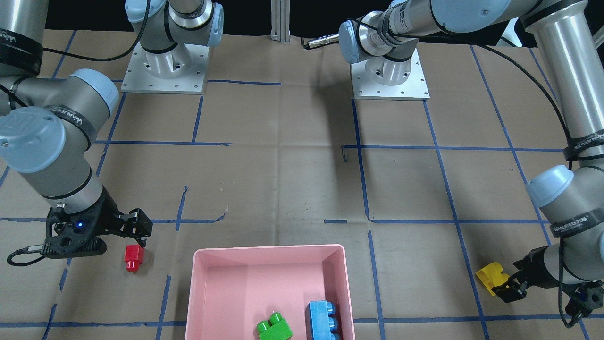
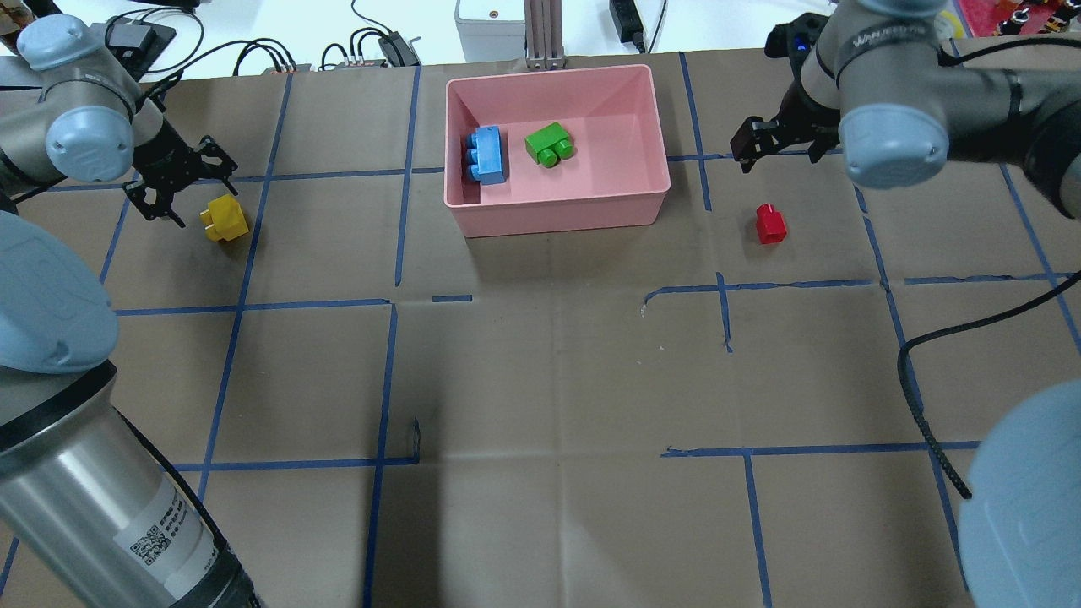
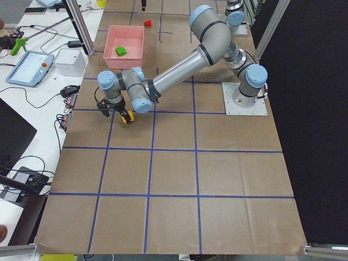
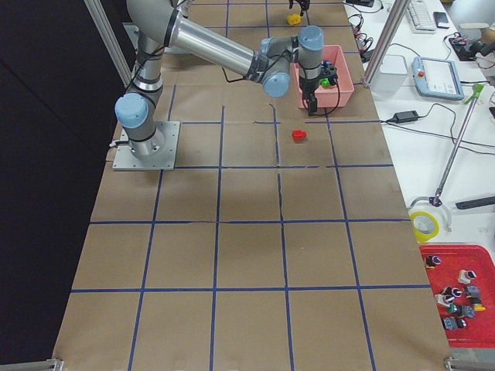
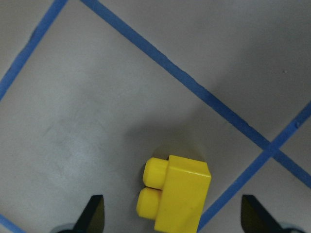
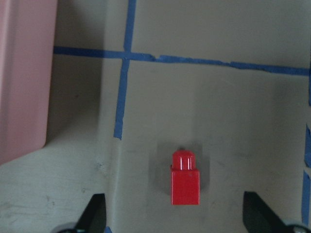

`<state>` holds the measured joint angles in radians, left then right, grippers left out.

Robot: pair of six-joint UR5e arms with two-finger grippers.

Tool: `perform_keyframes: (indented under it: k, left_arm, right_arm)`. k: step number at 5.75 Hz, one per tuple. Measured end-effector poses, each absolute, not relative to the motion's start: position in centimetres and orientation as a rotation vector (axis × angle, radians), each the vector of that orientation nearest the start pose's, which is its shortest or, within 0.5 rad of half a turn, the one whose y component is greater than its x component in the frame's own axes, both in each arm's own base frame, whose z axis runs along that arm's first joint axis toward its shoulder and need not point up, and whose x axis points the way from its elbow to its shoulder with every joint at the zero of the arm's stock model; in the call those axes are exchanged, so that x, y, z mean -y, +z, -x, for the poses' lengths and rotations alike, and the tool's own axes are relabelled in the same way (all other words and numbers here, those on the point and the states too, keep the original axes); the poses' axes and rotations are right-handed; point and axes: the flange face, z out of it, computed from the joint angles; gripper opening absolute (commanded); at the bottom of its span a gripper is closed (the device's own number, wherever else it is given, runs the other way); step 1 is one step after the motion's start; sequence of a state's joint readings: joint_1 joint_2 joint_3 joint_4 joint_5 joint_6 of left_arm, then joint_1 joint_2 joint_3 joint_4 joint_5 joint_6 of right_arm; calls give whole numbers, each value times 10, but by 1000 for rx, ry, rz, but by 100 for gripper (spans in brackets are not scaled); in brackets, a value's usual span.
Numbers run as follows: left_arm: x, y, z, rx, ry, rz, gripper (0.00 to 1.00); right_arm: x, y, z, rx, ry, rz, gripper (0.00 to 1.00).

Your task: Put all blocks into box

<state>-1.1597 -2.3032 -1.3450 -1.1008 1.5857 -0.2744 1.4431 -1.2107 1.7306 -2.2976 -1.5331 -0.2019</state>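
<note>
On the front-facing view, the box (image 1: 269,247) is holding two blocks: the green block (image 1: 274,327) and the blue block (image 1: 322,321), lying side by side but apart. The red block (image 1: 133,258) is lying on the table (image 1: 283,179) outside the box, just beside the right gripper (image 1: 140,235). The yellow block (image 1: 490,276) is lying well off on the opposite side, against the left gripper (image 1: 512,283).

On the overhead view, the count is reading the same: two blocks in, two out, each loose block near its own gripper.

On the two side views, the yellow block is showing under the left arm's gripper, and the red block is lying on the table apart from the box.

On the left wrist view, the jaws are standing apart, with the yellow block lying between the fingertips, unclamped.

On the right wrist view, the jaws are standing apart, with the red block lying centred between them, unclamped; the box wall is showing at the edge.

Status, as judged: the task is standing half done. Two picks and two drops into the box are outstanding, one per arm.
</note>
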Motion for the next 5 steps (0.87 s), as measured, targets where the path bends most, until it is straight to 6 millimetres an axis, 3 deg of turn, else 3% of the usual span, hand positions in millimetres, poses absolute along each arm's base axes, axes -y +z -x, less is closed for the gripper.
perform_keyframes:
  k: [2,5]
  left_arm:
    - [707,169,-163,-2951,54,1044,96]
    - [704,170,-159,-2964,58,1011,37]
  right_arm:
    - [601,245,-36,-3123,-330,31,100]
    - [606,203,-31,-3125,-327,19,100]
